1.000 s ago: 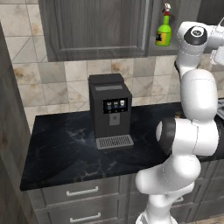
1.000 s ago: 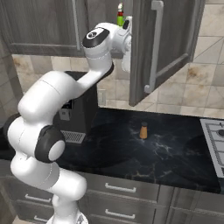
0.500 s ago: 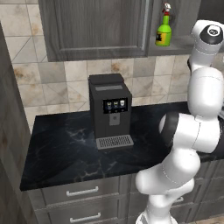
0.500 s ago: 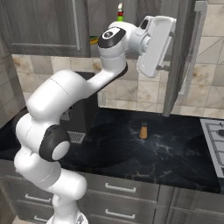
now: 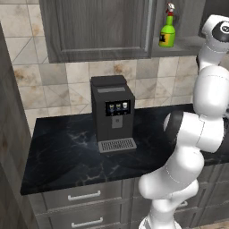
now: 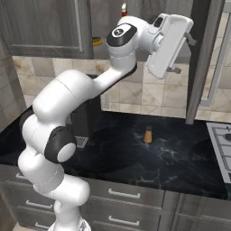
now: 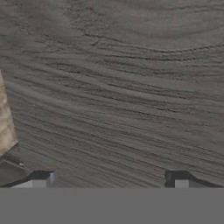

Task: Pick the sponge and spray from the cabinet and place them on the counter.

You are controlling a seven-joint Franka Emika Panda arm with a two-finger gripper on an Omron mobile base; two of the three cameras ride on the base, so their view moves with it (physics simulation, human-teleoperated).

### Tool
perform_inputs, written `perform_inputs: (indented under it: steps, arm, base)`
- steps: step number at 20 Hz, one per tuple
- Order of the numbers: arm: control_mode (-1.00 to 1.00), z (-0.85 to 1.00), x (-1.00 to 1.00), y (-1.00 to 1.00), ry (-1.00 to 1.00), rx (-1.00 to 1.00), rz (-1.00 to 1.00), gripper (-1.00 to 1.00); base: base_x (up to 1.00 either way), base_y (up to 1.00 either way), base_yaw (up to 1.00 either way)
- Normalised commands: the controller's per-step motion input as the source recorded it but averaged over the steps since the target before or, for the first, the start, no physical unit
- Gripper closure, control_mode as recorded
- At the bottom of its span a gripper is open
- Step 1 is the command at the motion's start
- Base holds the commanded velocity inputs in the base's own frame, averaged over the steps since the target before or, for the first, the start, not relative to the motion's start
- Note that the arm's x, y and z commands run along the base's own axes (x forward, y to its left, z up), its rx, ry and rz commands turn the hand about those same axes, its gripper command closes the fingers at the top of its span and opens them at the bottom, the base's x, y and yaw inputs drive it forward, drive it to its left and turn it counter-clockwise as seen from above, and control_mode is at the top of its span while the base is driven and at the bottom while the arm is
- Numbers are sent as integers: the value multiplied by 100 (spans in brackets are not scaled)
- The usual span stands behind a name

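- The spray bottle [image 5: 167, 30] stands in the open cabinet [image 5: 100, 29], back from its shelf's front edge.
- The coffee machine [image 5: 112, 112] sits at the worktop's [image 5: 62, 152] back edge.
- A small shaker [image 6: 147, 135] stands mid-worktop, right of the machine.

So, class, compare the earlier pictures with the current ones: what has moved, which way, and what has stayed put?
The cabinet door has swung further open, now standing edge-on in the right base view. The gripper, jaws open and holding nothing, has swung outward with it, away from the shelf. The spray stays on the cabinet shelf; the coffee machine and the small shaker stay on the counter.
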Motion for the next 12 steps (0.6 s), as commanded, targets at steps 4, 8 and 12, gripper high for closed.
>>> perform_inputs:
  steps: [4, 8, 12]
  arm:
    - [-100, 7, -34, 0, -15, 9, 7, -100]
    - [-100, 7, -27, 25, -10, 6, 5, -100]
    - [-100, -19, -19, 72, -12, 0, 12, -100]
  base:
    - [0, 0, 0]
    - [0, 0, 0]
    - [0, 0, 0]
